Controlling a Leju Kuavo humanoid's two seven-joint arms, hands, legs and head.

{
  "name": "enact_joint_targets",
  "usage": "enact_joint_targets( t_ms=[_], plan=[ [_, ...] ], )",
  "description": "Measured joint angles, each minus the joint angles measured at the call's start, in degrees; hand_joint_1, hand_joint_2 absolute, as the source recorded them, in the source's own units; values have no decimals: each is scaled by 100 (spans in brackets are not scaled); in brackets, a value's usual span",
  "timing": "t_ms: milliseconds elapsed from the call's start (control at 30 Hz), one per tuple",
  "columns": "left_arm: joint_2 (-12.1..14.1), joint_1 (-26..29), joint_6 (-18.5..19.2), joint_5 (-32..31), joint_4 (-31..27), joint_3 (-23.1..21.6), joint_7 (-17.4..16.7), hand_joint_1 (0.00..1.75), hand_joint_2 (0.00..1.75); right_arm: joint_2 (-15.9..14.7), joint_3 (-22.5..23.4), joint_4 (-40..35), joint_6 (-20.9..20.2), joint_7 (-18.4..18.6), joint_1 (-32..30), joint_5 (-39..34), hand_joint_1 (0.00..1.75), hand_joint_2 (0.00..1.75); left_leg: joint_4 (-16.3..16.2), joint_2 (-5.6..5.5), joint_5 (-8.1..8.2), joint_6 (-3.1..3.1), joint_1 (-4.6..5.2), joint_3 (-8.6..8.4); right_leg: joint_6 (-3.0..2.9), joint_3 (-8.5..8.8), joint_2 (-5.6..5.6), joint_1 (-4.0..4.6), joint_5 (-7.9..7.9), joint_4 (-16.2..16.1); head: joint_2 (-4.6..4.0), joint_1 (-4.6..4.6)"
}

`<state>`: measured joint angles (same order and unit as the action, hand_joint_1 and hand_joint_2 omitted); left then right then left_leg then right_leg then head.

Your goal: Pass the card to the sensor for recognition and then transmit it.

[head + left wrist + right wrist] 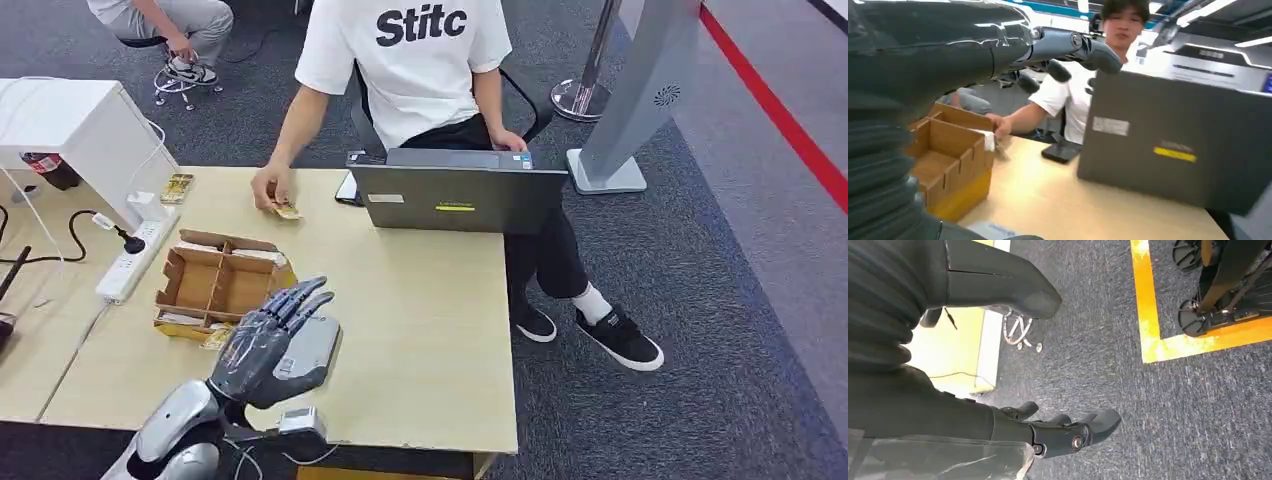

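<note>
Left hand (275,340) hovers above the table (420,340), fingers stretched flat and apart, holding nothing. Just beyond its fingertips sits the partitioned cardboard box (220,280), with what look like cards lying along its edges, though they're too small to be sure. Farther out, the seated person's hand (270,190) rests on the card (288,211) at the table's far side, left of the laptop (455,195). Right hand (1068,432) hangs over grey carpet (1098,340), fingers loosely extended, gripping nothing.
</note>
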<state>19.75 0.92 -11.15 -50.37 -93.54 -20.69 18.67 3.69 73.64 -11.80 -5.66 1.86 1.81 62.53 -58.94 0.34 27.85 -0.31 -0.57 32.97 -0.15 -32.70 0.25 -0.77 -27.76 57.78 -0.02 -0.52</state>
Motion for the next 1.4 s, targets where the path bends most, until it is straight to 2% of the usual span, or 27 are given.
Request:
enact_joint_targets(
  t_ms=[67, 167, 367, 500, 633, 700, 933, 1200, 1400],
  plan=[
    [189, 203, 94, -321, -185, -117, -101, 0, 175, 2, 42, 7, 0, 4, 0, 0, 0, 175, 0, 0, 0, 0, -1, 0, -1, 0, -1, 1, 0, 1, 0, 0],
    [412, 439, -31, -880, -331, -140, -296, 0, 175, 2, 81, 13, -2, 4, -3, -29, 0, 175, 1, -1, -1, -1, -3, -2, -2, 0, -1, 1, -1, 3, 0, -4],
    [753, 784, -1067, -2515, -440, -140, -1181, 0, 175, 22, 175, 15, 20, -4, -4, -22, 0, 175, 2, -3, -3, -3, -4, -2, -3, 4, -5, 3, -1, 4, 0, 0],
    [848, 874, -1479, -2728, -384, -138, -1497, 0, 175, 35, 194, 15, 26, 2, -3, 44, 0, 175, 2, -5, -2, -3, -3, -1, -3, 7, -7, 2, -1, 4, 0, -2],
    [866, 888, -1827, -2617, -127, -29, -1657, 0, 175, 39, 203, 17, 26, 2, -3, 85, 0, 175, 2, -6, -2, -3, -3, -2, -2, 8, -8, 2, -1, 3, 0, -2],
    [866, 888, -2028, -2467, 55, 106, -1651, 0, 175, 39, 205, 17, 26, 2, -3, 114, 0, 175, 2, -7, -2, -3, -3, -2, -2, 8, -8, 2, -1, 4, 0, -2],
    [829, 890, -2179, -2123, 671, 572, -1417, 0, 175, 39, 216, 17, 26, 2, -3, 170, 0, 175, 2, -7, -3, -3, -4, -3, -3, 8, -8, 3, -1, 4, 0, -2],
    [635, 727, -2585, -1701, 1537, 1068, -982, 0, 175, 37, 216, 17, 13, 0, -1, 249, 0, 175, 2, -7, -3, -3, -4, -3, -2, 8, -9, 2, -1, 4, 0, -4],
    [499, 551, -2778, -1640, 1995, 1272, -805, 0, 175, 37, 216, 17, 15, -7, 1, 284, 0, 175, 2, -9, -3, -3, -4, -4, -3, 8, -10, 3, -1, 4, 0, -2]
  ],
)
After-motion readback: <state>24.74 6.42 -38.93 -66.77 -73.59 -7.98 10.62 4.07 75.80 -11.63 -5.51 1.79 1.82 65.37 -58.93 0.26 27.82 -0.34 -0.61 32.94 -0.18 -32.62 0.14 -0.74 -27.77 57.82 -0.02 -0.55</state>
